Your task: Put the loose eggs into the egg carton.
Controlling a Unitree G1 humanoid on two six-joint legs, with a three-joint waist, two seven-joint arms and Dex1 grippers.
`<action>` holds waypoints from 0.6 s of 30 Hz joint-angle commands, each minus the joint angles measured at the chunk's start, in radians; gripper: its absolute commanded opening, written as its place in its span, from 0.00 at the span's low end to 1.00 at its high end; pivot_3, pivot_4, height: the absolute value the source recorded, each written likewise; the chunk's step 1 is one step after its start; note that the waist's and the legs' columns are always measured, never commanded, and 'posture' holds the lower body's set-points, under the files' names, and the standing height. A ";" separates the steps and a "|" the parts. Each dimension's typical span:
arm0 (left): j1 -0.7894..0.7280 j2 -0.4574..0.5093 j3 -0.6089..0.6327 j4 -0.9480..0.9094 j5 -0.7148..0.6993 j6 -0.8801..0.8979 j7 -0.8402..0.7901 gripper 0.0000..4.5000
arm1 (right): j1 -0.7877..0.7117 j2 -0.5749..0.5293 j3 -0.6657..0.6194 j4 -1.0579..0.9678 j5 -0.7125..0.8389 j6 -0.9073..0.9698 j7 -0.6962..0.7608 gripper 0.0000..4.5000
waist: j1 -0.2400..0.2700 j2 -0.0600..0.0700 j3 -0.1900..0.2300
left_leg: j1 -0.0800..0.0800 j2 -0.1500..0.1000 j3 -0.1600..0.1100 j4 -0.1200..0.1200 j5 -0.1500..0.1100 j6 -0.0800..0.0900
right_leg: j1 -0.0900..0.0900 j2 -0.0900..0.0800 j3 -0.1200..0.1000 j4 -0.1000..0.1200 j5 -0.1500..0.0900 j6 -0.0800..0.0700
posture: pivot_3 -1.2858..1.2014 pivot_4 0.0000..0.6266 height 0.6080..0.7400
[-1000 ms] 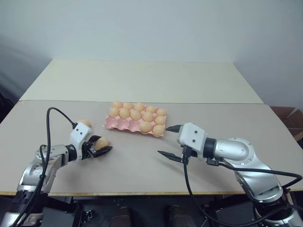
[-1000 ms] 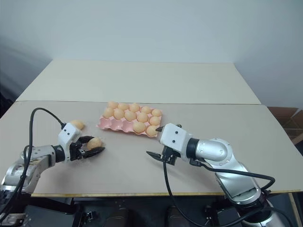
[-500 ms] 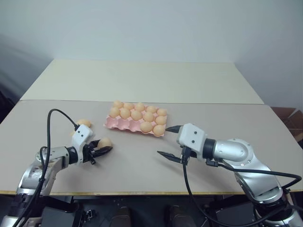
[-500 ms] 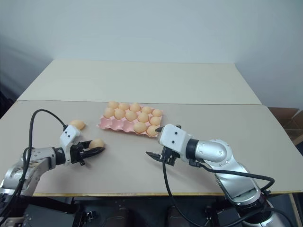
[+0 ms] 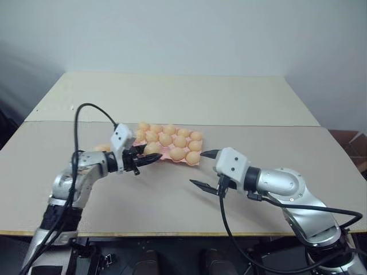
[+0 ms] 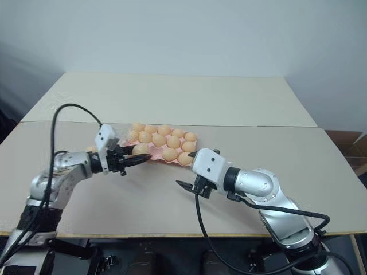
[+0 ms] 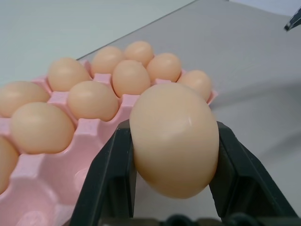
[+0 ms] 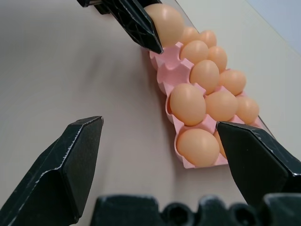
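Just left of the frame's centre in the left eye view, the left tool (image 5: pixel 144 160) is clamped on one egg (image 5: pixel 152 149), its two black fingers (image 7: pixel 107 174) pressing on either side of the shell, and it holds that egg over the near-left edge of the egg carton (image 5: pixel 150 152). The carton is a pale pink moulded tray lying on the desk (image 5: pixel 172 200) slightly above the middle of the frame, a little skewed to the desk's front edge. Most of its pockets are filled with light orange-tan eggs; in the left wrist view the pockets nearest the held egg, toward the lower left of that frame, are bare pink (image 7: pixel 28 207). One more loose egg (image 5: pixel 102 148) lies on the desk at the left of the frame, just beside the left arm and apart from the carton. The right tool (image 5: pixel 203 169) hovers right of centre, below and to the right of the carton's near-right corner, with its fingers spread wide apart and nothing between them; in the right wrist view the two black fingers (image 8: pixel 66 165) stand at the lower corners with the carton's right-hand end and the gripped egg beyond them. A black cable (image 5: pixel 86 114) loops up from the left arm at the left of the frame.
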 commanded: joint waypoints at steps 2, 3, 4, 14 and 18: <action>-0.077 -0.044 -0.018 0.100 0.058 -0.086 0.027 0.43 | 0.013 -0.006 -0.032 -0.075 0.004 0.028 -0.034 1.00 | 0.001 0.000 0.000 | 0.000 0.000 0.000 0.000 0.000 0.000 | 0.000 0.000 0.000 0.000 0.000 0.000 | 0.52 0.24 1.00; -0.090 -0.054 -0.018 0.123 0.064 -0.098 0.028 0.43 | 0.018 -0.008 -0.033 -0.081 0.005 0.032 -0.037 1.00 | 0.001 0.000 0.000 | 0.000 0.000 0.000 0.000 0.000 0.000 | 0.000 0.000 0.000 0.000 0.000 0.000 | 0.52 0.24 1.00; -0.099 -0.060 -0.021 0.141 0.074 -0.116 0.026 0.43 | 0.023 -0.010 -0.034 -0.087 0.004 0.036 -0.042 1.00 | 0.000 0.000 0.000 | 0.000 0.000 0.000 0.000 0.000 0.000 | 0.000 0.000 0.000 0.000 0.000 0.000 | 0.52 0.24 1.00; -0.153 -0.108 -0.025 0.254 0.130 -0.191 0.046 0.81 | 0.030 -0.017 -0.036 -0.104 0.002 0.058 -0.063 1.00 | 0.001 0.000 0.000 | 0.000 0.000 0.000 0.001 0.000 0.000 | 0.000 0.000 0.000 0.000 0.000 0.000 | 0.52 0.24 1.00; -0.147 -0.104 -0.019 0.241 0.137 -0.200 0.052 0.99 | 0.026 -0.021 -0.035 -0.098 0.004 0.050 -0.062 1.00 | 0.002 0.000 0.000 | 0.000 0.000 0.000 0.001 0.000 0.000 | 0.000 0.000 0.000 0.000 0.000 0.001 | 0.52 0.24 1.00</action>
